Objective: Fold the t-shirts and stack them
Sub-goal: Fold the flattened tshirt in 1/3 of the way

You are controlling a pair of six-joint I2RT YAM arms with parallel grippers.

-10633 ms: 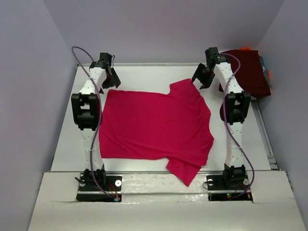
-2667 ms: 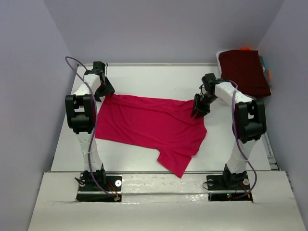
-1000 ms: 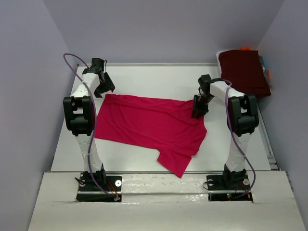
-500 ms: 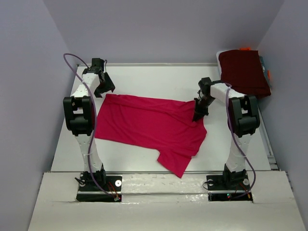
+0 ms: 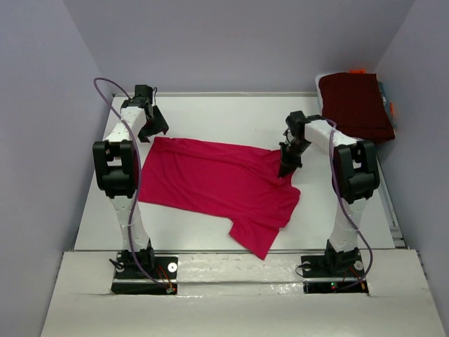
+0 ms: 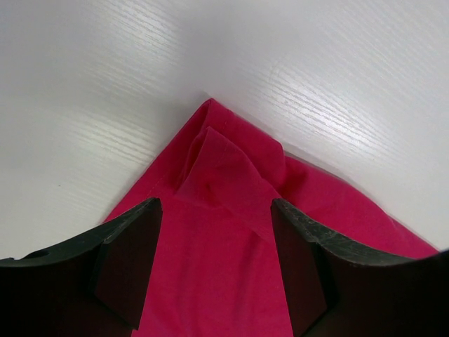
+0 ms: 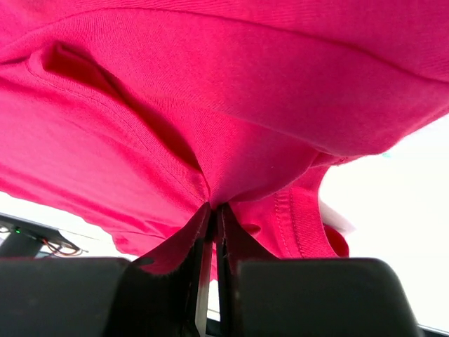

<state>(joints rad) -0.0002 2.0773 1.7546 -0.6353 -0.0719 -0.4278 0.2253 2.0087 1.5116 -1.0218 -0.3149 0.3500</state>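
A crimson-pink t-shirt [image 5: 217, 182] lies partly folded lengthwise across the white table [image 5: 231, 119], one sleeve pointing toward the near edge. My right gripper [image 5: 286, 168] is shut on the shirt's far right edge; in the right wrist view the pink cloth [image 7: 231, 126] bunches into its closed jaws [image 7: 215, 214]. My left gripper [image 5: 154, 130] hovers open over the shirt's far left corner [image 6: 224, 158], a small fold of cloth between its fingers [image 6: 130, 253] but untouched. A dark maroon folded t-shirt [image 5: 356, 104] rests at the far right.
The maroon shirt sits on a white bin at the table's far right corner, with orange items [image 5: 356, 71] behind it. Lilac walls close in the table on three sides. The arm bases [image 5: 144, 270] stand at the near edge.
My right gripper has come down and closed on the shirt's right edge. The left gripper has stayed where it was, open.
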